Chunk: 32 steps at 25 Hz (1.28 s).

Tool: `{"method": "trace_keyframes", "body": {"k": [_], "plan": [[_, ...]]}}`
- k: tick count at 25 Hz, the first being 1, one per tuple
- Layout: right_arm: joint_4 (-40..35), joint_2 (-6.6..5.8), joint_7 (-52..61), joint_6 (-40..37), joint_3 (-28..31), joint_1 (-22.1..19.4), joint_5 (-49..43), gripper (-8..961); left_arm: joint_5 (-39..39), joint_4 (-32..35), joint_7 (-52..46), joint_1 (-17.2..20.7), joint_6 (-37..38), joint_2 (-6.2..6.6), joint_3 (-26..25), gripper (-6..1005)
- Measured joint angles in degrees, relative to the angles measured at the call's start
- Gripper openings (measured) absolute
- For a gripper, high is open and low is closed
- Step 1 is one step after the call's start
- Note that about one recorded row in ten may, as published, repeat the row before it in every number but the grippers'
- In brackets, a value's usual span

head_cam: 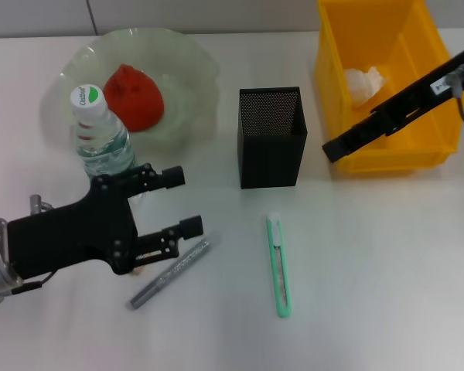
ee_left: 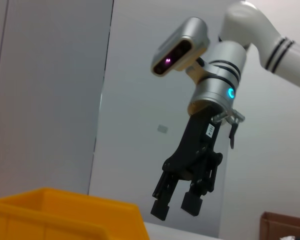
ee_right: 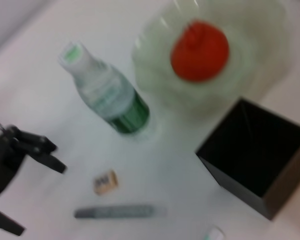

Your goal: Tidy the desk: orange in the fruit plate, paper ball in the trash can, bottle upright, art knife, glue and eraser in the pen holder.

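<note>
The orange point(head_cam: 133, 97) lies in the pale green fruit plate point(head_cam: 193, 62). The bottle point(head_cam: 100, 135) stands upright in front of the plate. My left gripper point(head_cam: 184, 201) hangs open just in front of the bottle, above the grey glue point(head_cam: 170, 272). The tan eraser point(ee_right: 105, 181) lies between bottle and glue. The mint-green art knife point(head_cam: 278, 267) lies in front of the black pen holder point(head_cam: 271, 135). The paper ball point(head_cam: 365, 83) sits inside the yellow trash can point(head_cam: 387, 158). My right gripper point(ee_left: 176, 207) hovers open and holds nothing at the can's front left corner.
The white desk point(head_cam: 387, 278) stretches to the right of the knife. The pen holder stands between the plate and the trash can. A grey wall point(ee_left: 50, 90) rises behind the desk.
</note>
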Motion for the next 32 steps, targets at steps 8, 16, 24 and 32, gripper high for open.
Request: {"method": "trace_keyframes", "body": {"k": [8, 16, 24, 32], "plan": [[12.0, 0.52, 4.1, -0.4, -0.8, 8.8, -8.6, 769, 1.0, 0.0, 0.1, -0.3, -1.2, -0.04, 0.5, 705], [26.3, 1.46, 7.8, 3.2, -4.9, 18.7, -16.8, 769, 1.0, 0.1, 0.1, -0.7, -2.4, -0.04, 0.5, 704], [35.3, 2.32, 8.9, 9.3, -11.6, 23.2, -17.0, 757, 1.0, 0.1, 1.2, -1.1, -2.7, -0.05, 0.5, 703], [38.5, 2.46, 9.1, 14.4, -18.8, 23.8, -9.8, 750, 1.0, 0.0, 1.6, -1.0, -3.7, -0.12, 0.5, 701]]}}
